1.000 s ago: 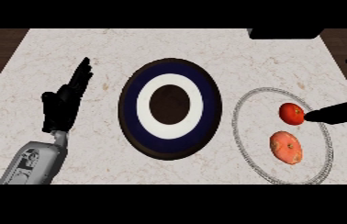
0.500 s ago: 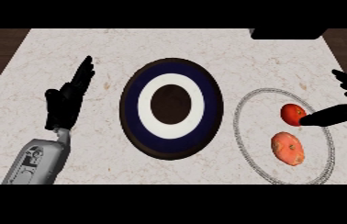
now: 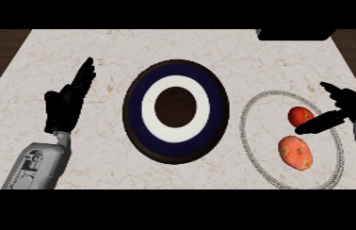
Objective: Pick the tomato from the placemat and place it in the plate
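Closely beside right robot hand [image 3: 324,123] lies tomato [image 3: 300,115].

Looks down on a plate [image 3: 135,111] mid-counter, a round placemat [image 3: 264,126] to its right bearing a tomato [image 3: 300,115] and a paler orange fruit [image 3: 295,152]. Finds the right hand [image 3: 325,121] spread beside the tomato — a finger at its lower edge — left hand [image 3: 65,104] resting, fingers up, far left.

The marbled counter [image 3: 104,45] bears a dark-rimmed plate [image 3: 176,80] and, right of it, a round placemat [image 3: 268,120].
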